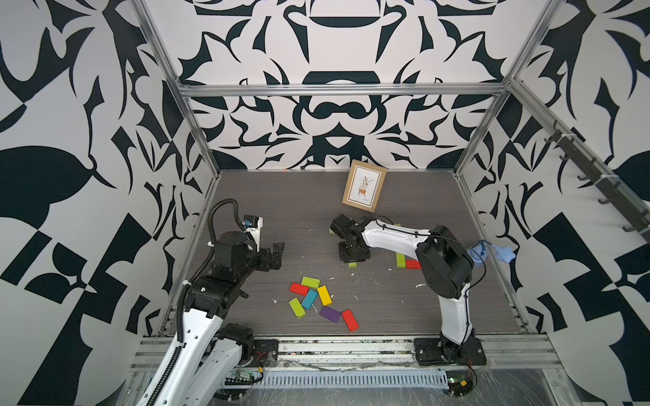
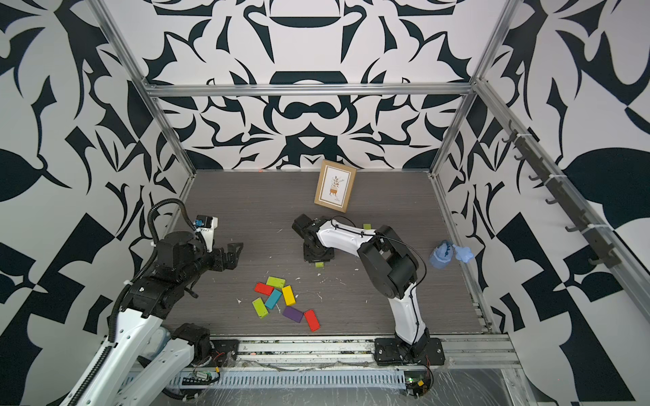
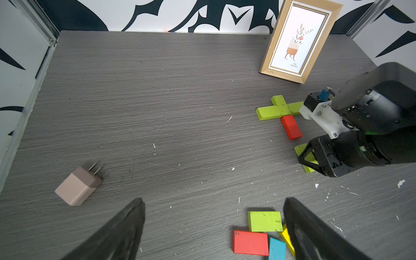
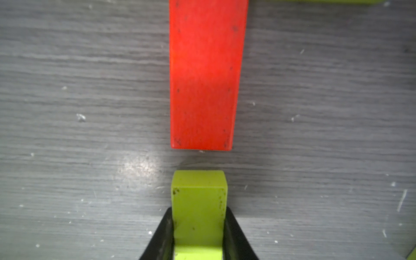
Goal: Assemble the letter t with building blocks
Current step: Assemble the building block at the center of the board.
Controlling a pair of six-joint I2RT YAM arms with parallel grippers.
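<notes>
Furthest left, our left gripper (image 3: 213, 202) stands wide and empty over the grey wood-grain tabletop (image 3: 157, 101), with a small beige plug-in charger (image 3: 77, 185) lying near it. We see little risk there unless that arm swings across.

Next comes the loose heap of flat rectangular building blocks (image 1: 316, 300) in lime green, red, blue, yellow and purple, well apart from the letter. A careless reach would scatter them, which would cost time but not harm the build.

The real danger sits further right. The letter as it stands is a lime green crossbar of blocks (image 3: 279, 109) with a red rectangular block (image 4: 203, 74) running off it as the stem. Our right gripper (image 4: 199, 212) is clamped narrow on a lime green rectangular block (image 4: 199, 193). That block is lined up end to end with the red one, with a slim strip of table showing between them. We cannot tell whether it rests on the table.

- **Pushing forward:** closing the gap could shove the red block and knock the crossbar askew.
- **Letting go:** if the jaws part unevenly, or while the block is off the surface, it may twist or tip and leave a crooked stem.
- **Backing out:** in both top views the right wrist sits over the crossbar, so a low retreat might sweep it.

The wooden picture frame (image 1: 364, 185) stands behind, apart from the work.
</notes>
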